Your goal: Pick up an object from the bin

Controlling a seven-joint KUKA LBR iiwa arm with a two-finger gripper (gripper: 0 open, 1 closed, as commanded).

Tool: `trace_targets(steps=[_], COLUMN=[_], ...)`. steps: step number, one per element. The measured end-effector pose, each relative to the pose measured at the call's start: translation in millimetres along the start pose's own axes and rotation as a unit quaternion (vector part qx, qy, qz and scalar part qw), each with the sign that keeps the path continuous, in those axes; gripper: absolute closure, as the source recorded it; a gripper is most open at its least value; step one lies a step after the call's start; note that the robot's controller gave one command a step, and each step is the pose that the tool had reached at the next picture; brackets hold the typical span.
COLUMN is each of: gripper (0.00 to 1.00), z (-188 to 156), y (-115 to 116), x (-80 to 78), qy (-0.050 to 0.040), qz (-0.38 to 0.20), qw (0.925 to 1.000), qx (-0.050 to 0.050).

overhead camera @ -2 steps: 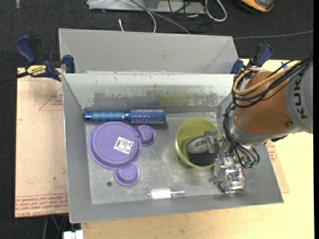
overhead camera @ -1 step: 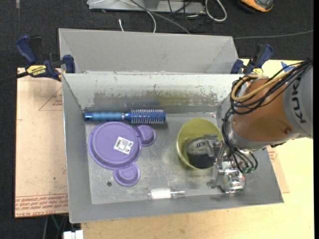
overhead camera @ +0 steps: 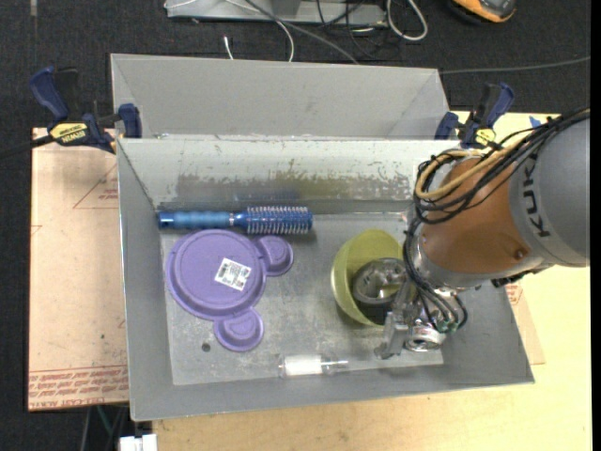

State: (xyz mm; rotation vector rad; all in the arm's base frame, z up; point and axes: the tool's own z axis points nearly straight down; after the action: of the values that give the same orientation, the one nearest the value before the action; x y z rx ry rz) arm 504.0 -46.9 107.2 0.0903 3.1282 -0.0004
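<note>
Camera view | gripper (overhead camera: 399,334) low beside right rim of yellow-green bowl (overhead camera: 357,266), right half of bin (overhead camera: 282,172) | opening width: cannot tell | step: approach, nothing visibly held | next: calls for closing on bowl rim, then a straight lift.

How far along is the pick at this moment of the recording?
Done: nothing looks lifted; the blue hairbrush, purple plate, green bowl and small white tube all lie on the bin floor. In hand: the gripper is low in the right part, at the bowl's edge; whether it grips anything cannot be seen. Left: the grasp and the lift out.
</note>
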Motion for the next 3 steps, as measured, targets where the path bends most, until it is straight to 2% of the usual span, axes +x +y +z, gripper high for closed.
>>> trace_targets(steps=[1,2,3], gripper=[1.0,1.0,1.0], z=[14.9,14.9,2.6], y=[16.6,16.6,17.3], x=[-18.0,-18.0,26.5], qy=[-0.0045,-0.0045,-0.0013], qz=[0.01,0.01,-0.044], qw=[0.9999,0.9999,0.999], qx=[0.001,0.001,0.001])
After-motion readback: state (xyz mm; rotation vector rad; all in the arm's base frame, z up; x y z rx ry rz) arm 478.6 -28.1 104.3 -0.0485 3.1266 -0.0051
